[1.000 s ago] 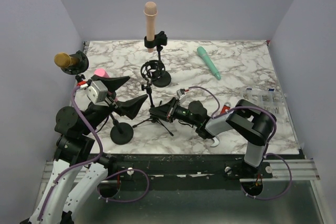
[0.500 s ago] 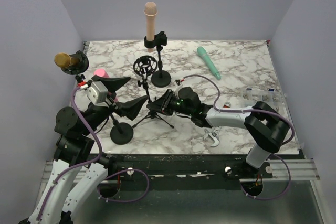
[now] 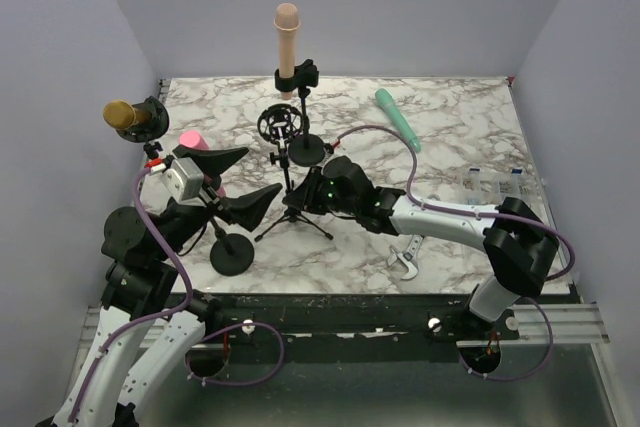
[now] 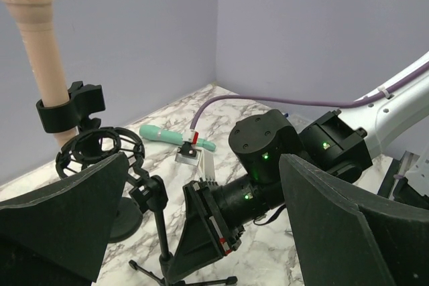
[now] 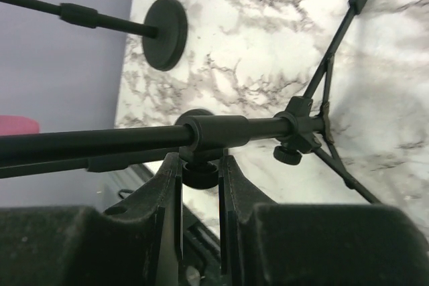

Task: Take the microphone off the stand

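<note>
A beige microphone [image 3: 287, 37] stands upright in a black clip on a round-base stand at the back; it also shows in the left wrist view [image 4: 40, 45]. A gold microphone [image 3: 125, 114] sits on a second stand at the left. An empty shock mount [image 3: 280, 125] tops a black tripod stand [image 3: 293, 219]. My right gripper [image 3: 299, 199] is shut on a knob [image 5: 200, 173] on the tripod's pole [image 5: 221, 130]. My left gripper [image 3: 240, 179] is open and empty, above the table just left of the tripod.
A teal microphone [image 3: 398, 118] lies on the marble table [image 3: 460, 127] at the back right. A wrench [image 3: 405, 257] lies near the front. Small cards [image 3: 495, 182] sit at the right. A pink object [image 3: 192, 139] is beside the left arm. A round stand base [image 3: 231, 252] sits front left.
My right arm has reached farther onto the table, and the tripod stand in its grip has shifted back with it. The left arm has barely moved.
</note>
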Controlling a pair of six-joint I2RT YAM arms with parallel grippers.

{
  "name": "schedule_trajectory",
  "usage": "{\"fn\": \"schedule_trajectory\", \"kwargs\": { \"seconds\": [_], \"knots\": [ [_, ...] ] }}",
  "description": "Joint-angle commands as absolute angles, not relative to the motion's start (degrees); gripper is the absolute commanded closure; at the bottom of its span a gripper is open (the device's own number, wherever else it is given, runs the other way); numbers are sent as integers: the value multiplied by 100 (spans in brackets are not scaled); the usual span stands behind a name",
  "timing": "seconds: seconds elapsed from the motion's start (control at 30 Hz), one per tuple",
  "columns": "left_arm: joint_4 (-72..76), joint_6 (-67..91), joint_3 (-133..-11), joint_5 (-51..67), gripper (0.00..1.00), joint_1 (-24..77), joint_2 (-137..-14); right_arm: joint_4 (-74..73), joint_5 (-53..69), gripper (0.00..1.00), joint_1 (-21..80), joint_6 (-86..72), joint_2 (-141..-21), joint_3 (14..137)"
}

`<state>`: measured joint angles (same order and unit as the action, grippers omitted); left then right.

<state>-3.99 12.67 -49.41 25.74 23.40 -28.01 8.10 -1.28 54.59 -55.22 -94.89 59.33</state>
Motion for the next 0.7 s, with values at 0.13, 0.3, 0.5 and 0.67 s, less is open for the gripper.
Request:
{"fn": "schedule_trajectory", "kwargs": {
  "seconds": [0.13, 0.3, 0.5, 0.67],
  "knots": [
    [-426, 1245, -5113, 2677, 2, 2382, -2825, -2307, -2538, 99, 5410, -3504, -9749, 5991],
    [-423, 1248, -5115, 2678, 1, 2382, -2865, -2351, -2775, 99, 5492, -2891, -9704, 6179],
    [-434, 1244, -5107, 2650, 1, 2382, -2898, -2490, -2840, 99, 5546, -2723, -9812, 6448],
    [-440, 1231, -5106, 2637, 2, 2382, -2909, -2284, -2513, 88, 5547, -2666, -9543, 6414]
  ]
}}
